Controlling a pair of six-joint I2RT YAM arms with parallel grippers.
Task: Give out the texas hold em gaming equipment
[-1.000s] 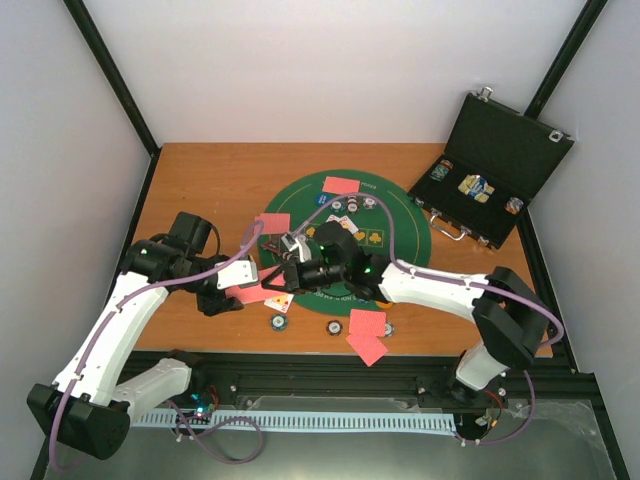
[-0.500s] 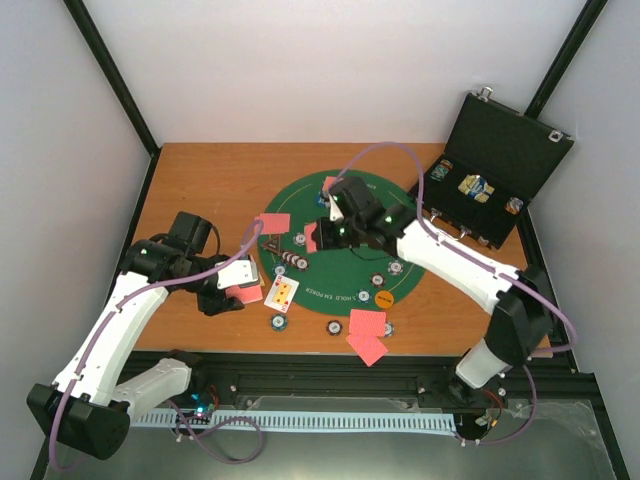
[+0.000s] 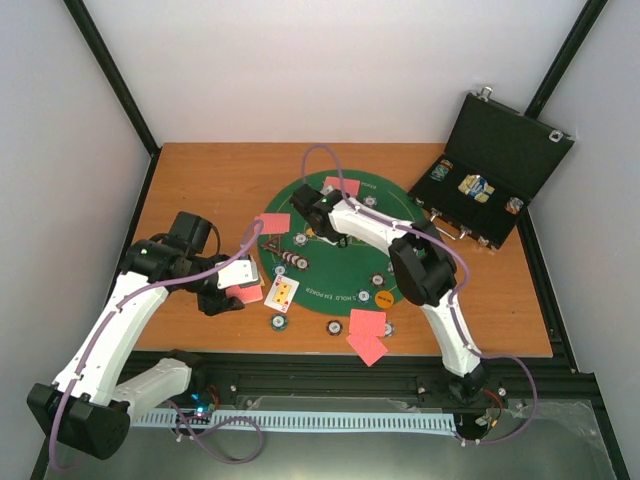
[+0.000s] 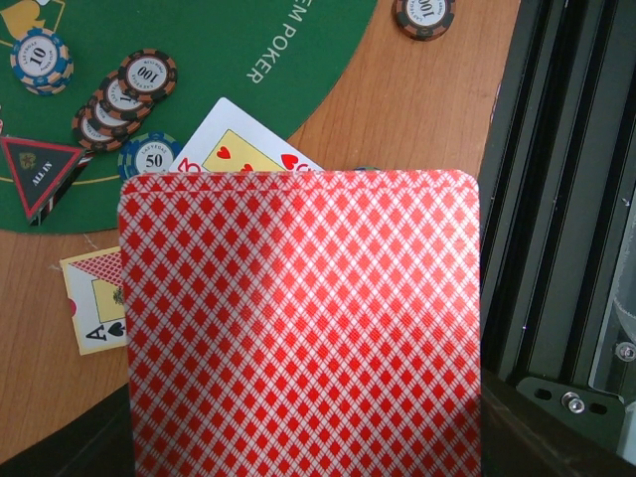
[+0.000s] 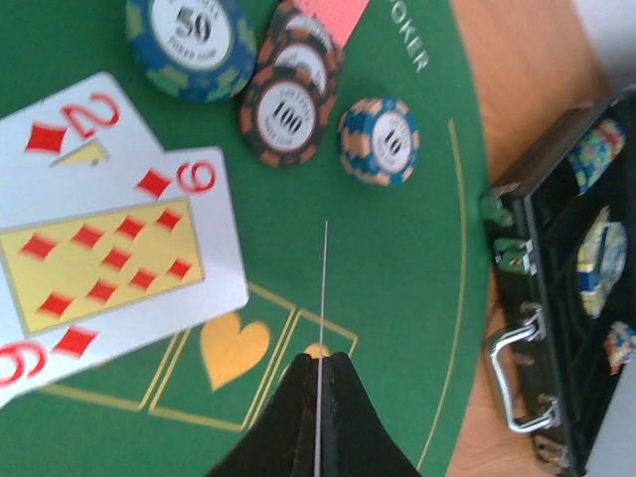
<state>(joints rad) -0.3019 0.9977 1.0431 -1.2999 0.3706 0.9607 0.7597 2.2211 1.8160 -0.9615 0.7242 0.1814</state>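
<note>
The blue chip [image 5: 191,40] reads 50, the maroon chip [image 5: 284,119] 100, the striped chip [image 5: 378,141] 10, the green mat [image 4: 219,20] "EM POKER", one card [image 5: 70,134] 2, and the triangle [image 4: 40,174] seems to say ALL IN.

Red-and-white lattice card [image 4: 298,328], green mat [image 5: 397,258]

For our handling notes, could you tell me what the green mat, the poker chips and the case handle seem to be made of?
Green mat: likely felt or cloth, matte, printed gold lines. Poker chips: probably moulded plastic or clay composite, striped rims, centre labels. Case handle: looks like metal, bright silver sheen.
</note>
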